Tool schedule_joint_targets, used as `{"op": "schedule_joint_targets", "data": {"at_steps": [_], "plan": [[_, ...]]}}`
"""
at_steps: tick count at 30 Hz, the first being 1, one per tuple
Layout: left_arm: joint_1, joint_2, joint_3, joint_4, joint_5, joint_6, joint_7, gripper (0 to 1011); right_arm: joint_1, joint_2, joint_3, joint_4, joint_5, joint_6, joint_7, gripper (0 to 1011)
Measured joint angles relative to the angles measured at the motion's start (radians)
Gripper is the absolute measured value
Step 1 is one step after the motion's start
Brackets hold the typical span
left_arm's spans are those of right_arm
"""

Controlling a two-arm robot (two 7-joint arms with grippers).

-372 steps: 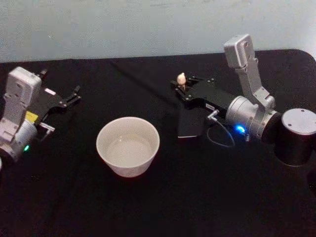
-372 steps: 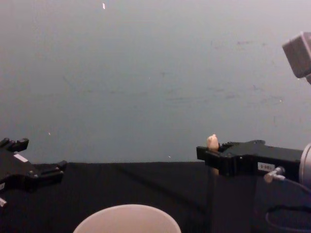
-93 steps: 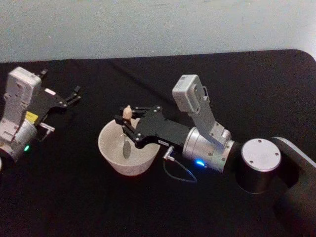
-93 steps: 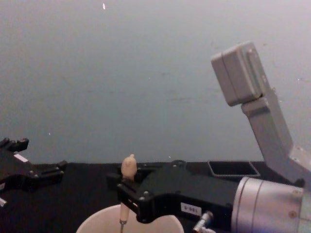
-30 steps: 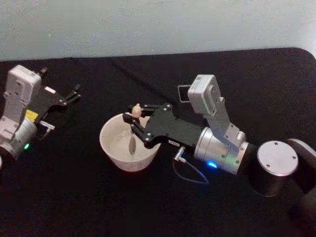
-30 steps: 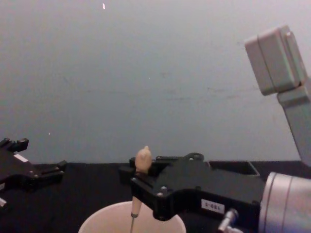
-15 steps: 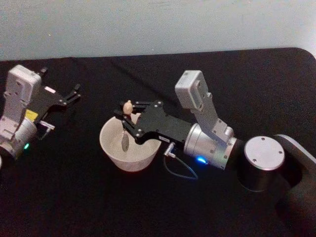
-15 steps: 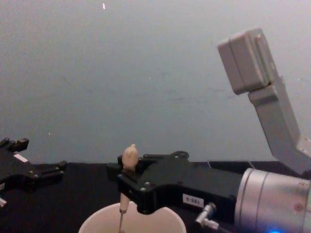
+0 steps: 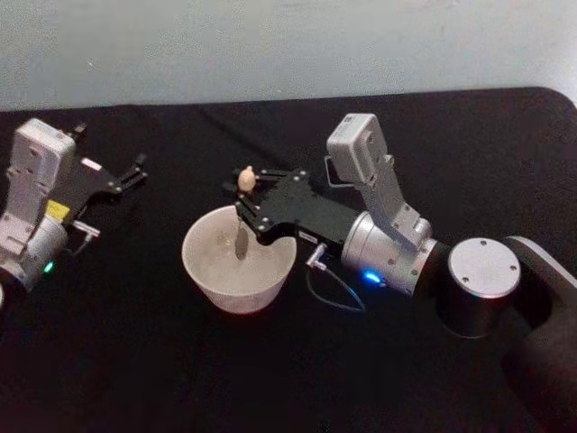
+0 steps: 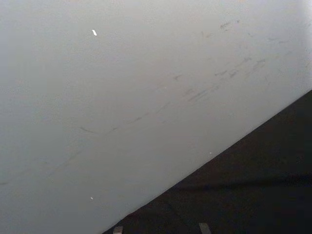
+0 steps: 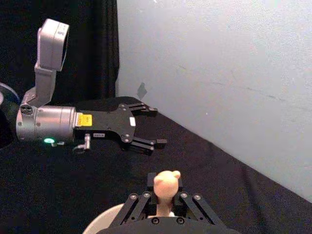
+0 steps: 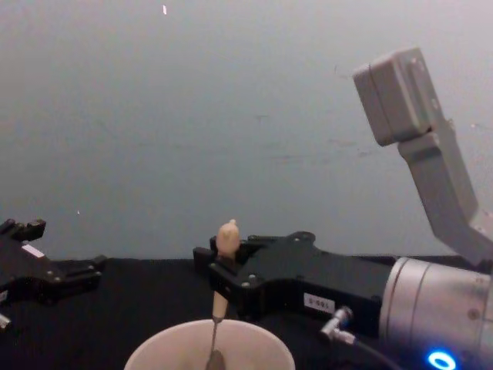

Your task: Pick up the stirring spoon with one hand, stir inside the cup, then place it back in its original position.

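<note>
Right gripper (image 9: 245, 203), item at work: reaches over the far rim of the cup (image 9: 230, 290), fingers pinched narrow on the beige handle of the stirring spoon (image 9: 240, 242) just under its knob. Spoon upright, metal shaft and bowl hanging inside the cup, in its far half. Left gripper (image 9: 140, 171): parked over the black table (image 9: 135, 361) well left of the cup, fingers spread wide.

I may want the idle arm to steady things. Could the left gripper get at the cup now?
Probably yes: only bare table lies between the left gripper and the cup. The right gripper, shut on the stirring spoon, takes its right side.
</note>
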Motion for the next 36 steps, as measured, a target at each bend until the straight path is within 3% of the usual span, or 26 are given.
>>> {"op": "schedule_joint_targets", "data": {"at_steps": [20, 36], "plan": [[0.000, 0.000, 0.000, 0.000, 0.000, 0.000, 0.000, 1001, -0.020, 0.043, 0.017, -0.047, 0.023, 0.001, 0.033, 173], [0.000, 0.000, 0.000, 0.000, 0.000, 0.000, 0.000, 1001, -0.008, 0.043, -0.017, -0.030, 0.058, 0.032, 0.061, 173]]}}
